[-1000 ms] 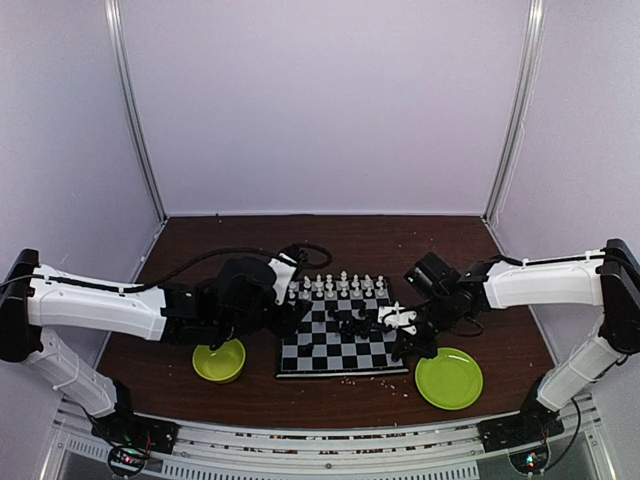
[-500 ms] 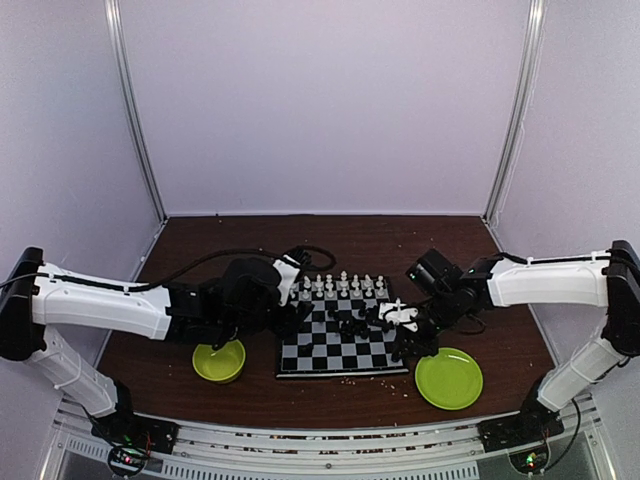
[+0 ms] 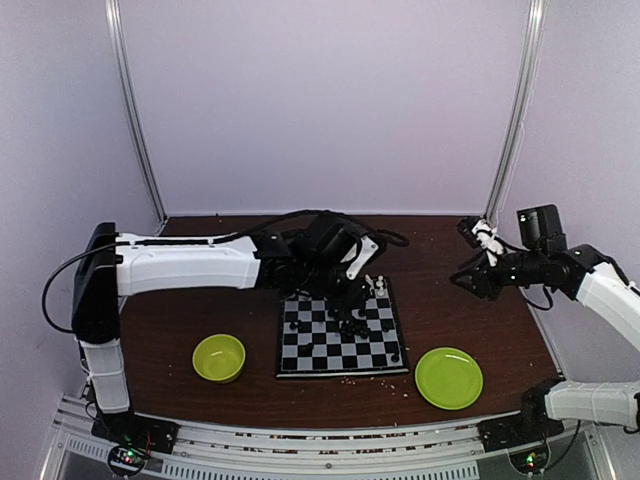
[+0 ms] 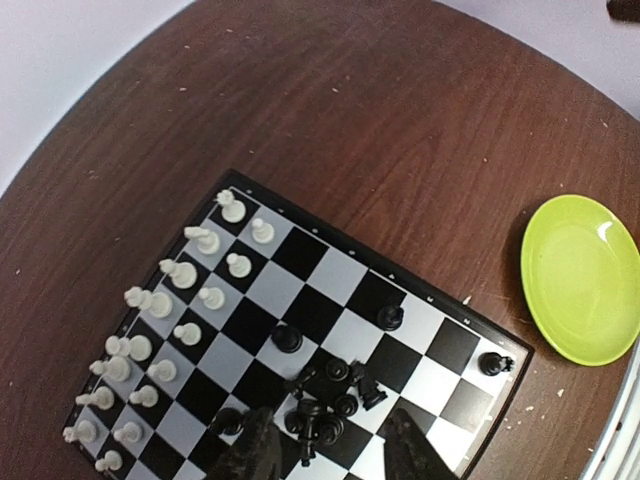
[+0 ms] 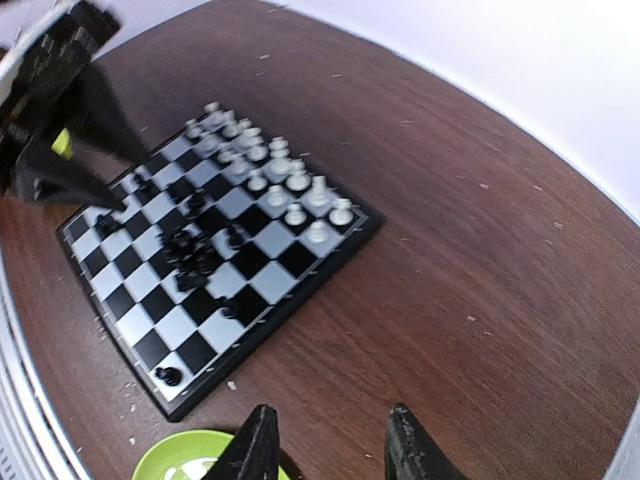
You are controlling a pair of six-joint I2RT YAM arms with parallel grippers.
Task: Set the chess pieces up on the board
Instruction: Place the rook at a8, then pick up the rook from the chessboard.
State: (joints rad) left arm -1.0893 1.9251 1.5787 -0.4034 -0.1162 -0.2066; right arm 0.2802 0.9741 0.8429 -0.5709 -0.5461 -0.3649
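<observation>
The board (image 3: 312, 352) lies mid-table, with white chess pieces (image 4: 150, 340) in two rows along its far edge. Black chess pieces (image 4: 335, 395) lie heaped near its middle, some tipped over. Single black ones stand apart, one in a corner (image 4: 491, 363). My left gripper (image 3: 343, 298) hangs over the board's far half. In the left wrist view the left gripper (image 4: 330, 455) is open, its fingers astride the black heap and holding nothing. My right gripper (image 3: 466, 280) is off the board to the right, above bare table. In its own view the right gripper (image 5: 333, 450) is open and empty.
A green bowl (image 3: 219, 357) sits left of the board, and a green plate (image 3: 449, 377) sits to its right near the front edge. The left arm (image 3: 190, 262) spans the far-left table and hides most of the white rows from above. Crumbs dot the brown tabletop.
The left arm swung from beside the bowl to the board's far side, its jaws narrowing a little. The right arm pulled back off the board to the right, and its gripper opened.
</observation>
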